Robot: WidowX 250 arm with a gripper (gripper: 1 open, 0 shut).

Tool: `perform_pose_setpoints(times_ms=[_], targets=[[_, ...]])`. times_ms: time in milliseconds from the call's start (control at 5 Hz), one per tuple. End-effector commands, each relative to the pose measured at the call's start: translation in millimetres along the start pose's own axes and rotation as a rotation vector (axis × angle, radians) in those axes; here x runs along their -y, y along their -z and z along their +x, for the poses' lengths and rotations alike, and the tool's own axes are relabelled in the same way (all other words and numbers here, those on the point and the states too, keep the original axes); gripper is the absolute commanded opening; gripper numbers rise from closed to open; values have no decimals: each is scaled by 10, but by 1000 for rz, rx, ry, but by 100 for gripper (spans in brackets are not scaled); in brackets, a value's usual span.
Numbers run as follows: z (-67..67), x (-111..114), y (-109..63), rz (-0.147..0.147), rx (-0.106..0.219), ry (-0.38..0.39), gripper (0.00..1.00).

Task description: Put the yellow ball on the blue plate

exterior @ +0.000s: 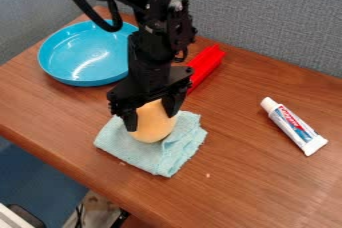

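The yellow ball (155, 122) is an orange-yellow egg shape resting on a pale teal folded cloth (154, 142) near the table's front. My black gripper (148, 108) comes down from above and stands open, one finger on each side of the ball's upper half. I cannot tell whether the fingers touch it. The blue plate (83, 54) lies at the back left of the table, apart from the gripper, with nothing in it.
A red object (203, 65) lies behind the arm, partly hidden by it. A white toothpaste tube (293, 124) rests at the right. The wooden table's front edge (80, 167) runs close below the cloth. A grey wall stands behind.
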State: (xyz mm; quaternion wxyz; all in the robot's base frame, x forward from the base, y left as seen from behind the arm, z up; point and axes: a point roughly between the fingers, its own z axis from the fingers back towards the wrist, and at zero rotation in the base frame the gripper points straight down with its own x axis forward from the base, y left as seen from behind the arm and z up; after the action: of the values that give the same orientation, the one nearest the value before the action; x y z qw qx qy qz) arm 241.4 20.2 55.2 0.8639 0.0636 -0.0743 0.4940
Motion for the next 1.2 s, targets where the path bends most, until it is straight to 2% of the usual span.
perform_pose_setpoints(times_ms=[0, 1000], targets=[[35, 16, -82, -18, 30, 15, 100], [46, 43, -116, -8, 47, 42, 100]])
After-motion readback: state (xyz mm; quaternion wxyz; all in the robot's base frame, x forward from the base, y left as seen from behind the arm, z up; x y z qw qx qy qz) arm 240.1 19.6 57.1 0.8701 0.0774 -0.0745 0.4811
